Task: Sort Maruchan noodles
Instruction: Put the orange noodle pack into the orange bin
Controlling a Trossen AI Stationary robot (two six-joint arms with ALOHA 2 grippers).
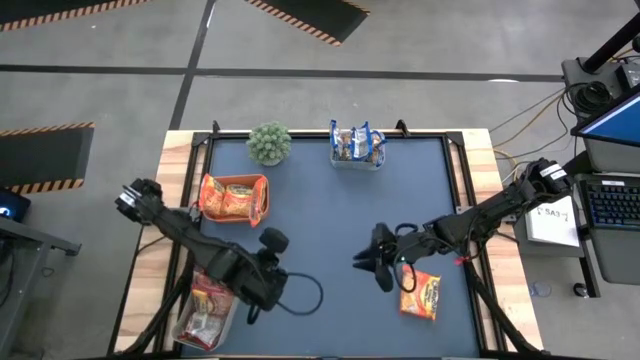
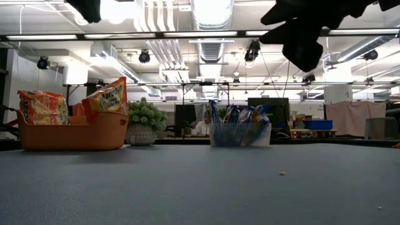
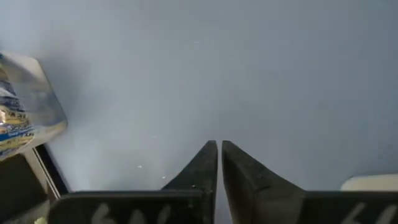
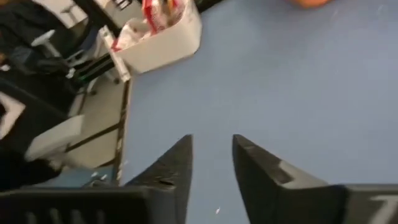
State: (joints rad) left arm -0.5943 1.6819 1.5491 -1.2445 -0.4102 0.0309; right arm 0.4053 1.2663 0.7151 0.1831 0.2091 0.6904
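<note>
High view shows my right gripper hanging over bare mat, with one orange-yellow packet lying flat just behind it and off to its side, the last of the Maruchan noodles outside a container. My right wrist view has the two fingers apart with a gap of mat between them and nothing in it. My left gripper sits well across from the right, fingers pressed together on nothing, beside the clear tub of dark red packets. Orange-yellow packets stand in the orange tray ahead of my left hand; blue-and-yellow ones fill the clear bin at the far edge, next to a small potted plant. I judge the sort nearly done: one pick remains. Next, my right hand must draw back over the loose packet, spread wider, come down across it, pinch, then carry it to the orange tray
</note>
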